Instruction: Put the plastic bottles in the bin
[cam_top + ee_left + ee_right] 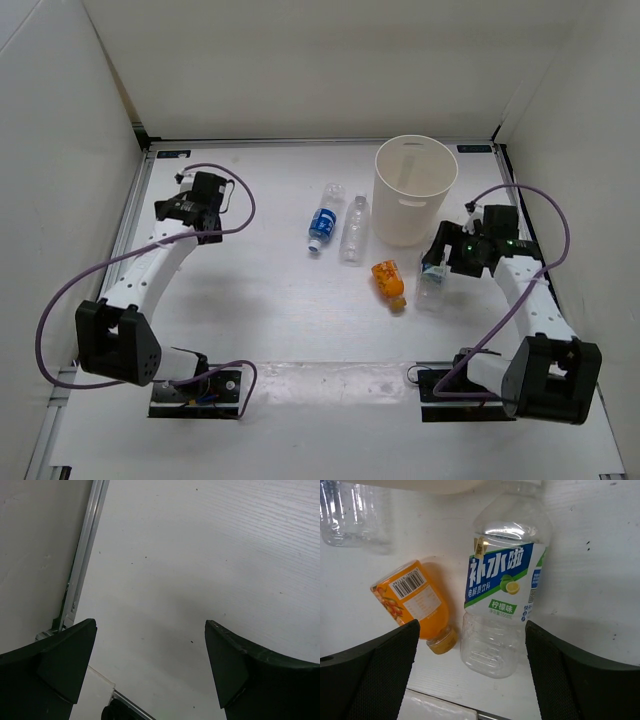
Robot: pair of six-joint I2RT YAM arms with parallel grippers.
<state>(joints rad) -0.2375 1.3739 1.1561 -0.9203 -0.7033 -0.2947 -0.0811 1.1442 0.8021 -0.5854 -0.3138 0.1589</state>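
Observation:
The white bin (pixel 414 190) stands upright at the back right. Four bottles lie on the table: one with a blue label (pixel 323 222), a plain clear one (pixel 354 230), an orange one (pixel 390 282) and one with a white-blue label (pixel 432 288). My right gripper (pixel 438 262) is open just above the white-blue bottle (pixel 502 585), which lies between its fingers without touching them (pixel 471 630). The orange bottle (pixel 415 602) lies to its left, not touching it. My left gripper (pixel 178 207) is open and empty (pixel 150 625) over bare table at the far left.
White walls enclose the table on three sides. A metal rail (pixel 85 555) runs along the left edge near my left gripper. The bin's base stands just beyond the white-blue bottle. Purple cables loop off both arms.

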